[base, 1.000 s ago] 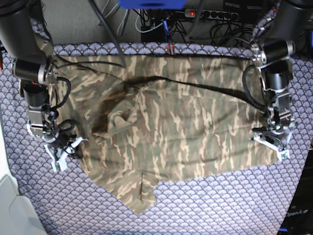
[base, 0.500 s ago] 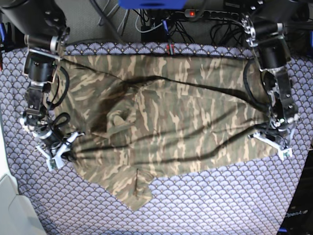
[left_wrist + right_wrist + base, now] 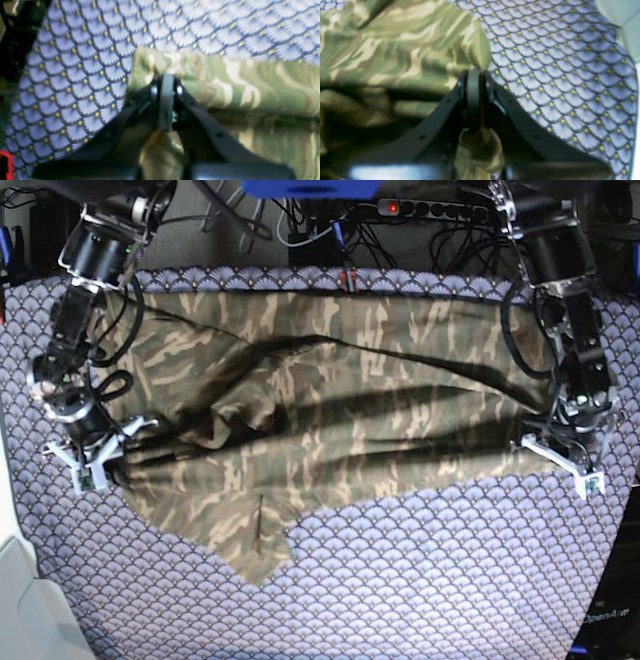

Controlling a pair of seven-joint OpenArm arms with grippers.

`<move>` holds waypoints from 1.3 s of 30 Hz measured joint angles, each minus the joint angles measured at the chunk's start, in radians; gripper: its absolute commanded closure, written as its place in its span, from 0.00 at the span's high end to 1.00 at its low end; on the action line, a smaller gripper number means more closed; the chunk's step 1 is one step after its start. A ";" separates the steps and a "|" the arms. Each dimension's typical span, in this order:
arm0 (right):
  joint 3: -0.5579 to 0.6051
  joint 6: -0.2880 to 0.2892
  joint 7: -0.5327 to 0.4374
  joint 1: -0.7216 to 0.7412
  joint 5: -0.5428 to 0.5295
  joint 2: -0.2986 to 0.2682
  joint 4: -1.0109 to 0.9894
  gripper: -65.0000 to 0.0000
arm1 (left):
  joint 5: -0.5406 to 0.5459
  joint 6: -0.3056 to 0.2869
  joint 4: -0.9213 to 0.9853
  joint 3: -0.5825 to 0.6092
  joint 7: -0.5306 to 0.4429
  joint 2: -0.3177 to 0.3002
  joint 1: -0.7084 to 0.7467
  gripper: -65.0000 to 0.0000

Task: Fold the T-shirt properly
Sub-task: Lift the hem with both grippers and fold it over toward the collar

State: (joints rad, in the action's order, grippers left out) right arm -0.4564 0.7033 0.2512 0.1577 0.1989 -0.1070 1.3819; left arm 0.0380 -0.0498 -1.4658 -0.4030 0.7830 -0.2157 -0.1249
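My base view looks down at a slant on most of the surface (image 3: 400, 600). Each wrist view sits close behind my end effector, facing twelve o'clock; all share T-shirt (image 3: 340, 420) edges and tablecloth (image 3: 75, 75).

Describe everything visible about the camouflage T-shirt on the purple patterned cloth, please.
The soft cloth camouflage T-shirt, printed in olive, tan, brown and cream streaks, lies spread wide but wrinkled on the purple scallop-patterned tablecloth. Long creases and shadows cross it, a bunched fold sits left of its middle, and one corner points toward the near edge. The left tool and the right tool are each shut on an edge of the fabric, at opposite sides.
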 measured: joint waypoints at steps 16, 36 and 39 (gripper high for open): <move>-0.061 0.000 0.014 -0.232 -0.072 0.061 0.283 0.00 | 0.004 -0.007 -0.230 -0.091 0.126 0.022 0.115 0.01; -0.128 0.003 0.011 -0.555 -0.312 0.074 0.473 0.00 | 0.000 -0.007 -0.425 -0.135 0.123 0.060 0.360 0.01; -0.127 0.002 0.008 -0.592 -0.358 0.074 0.473 0.00 | 0.006 -0.011 -0.438 -0.134 0.122 0.067 0.394 0.01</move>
State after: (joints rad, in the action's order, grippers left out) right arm -0.5838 0.7055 0.2596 -0.4343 -0.1593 -0.0330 1.8553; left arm 0.0444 -0.0605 -1.9041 -0.5369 0.9047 -0.1490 0.2695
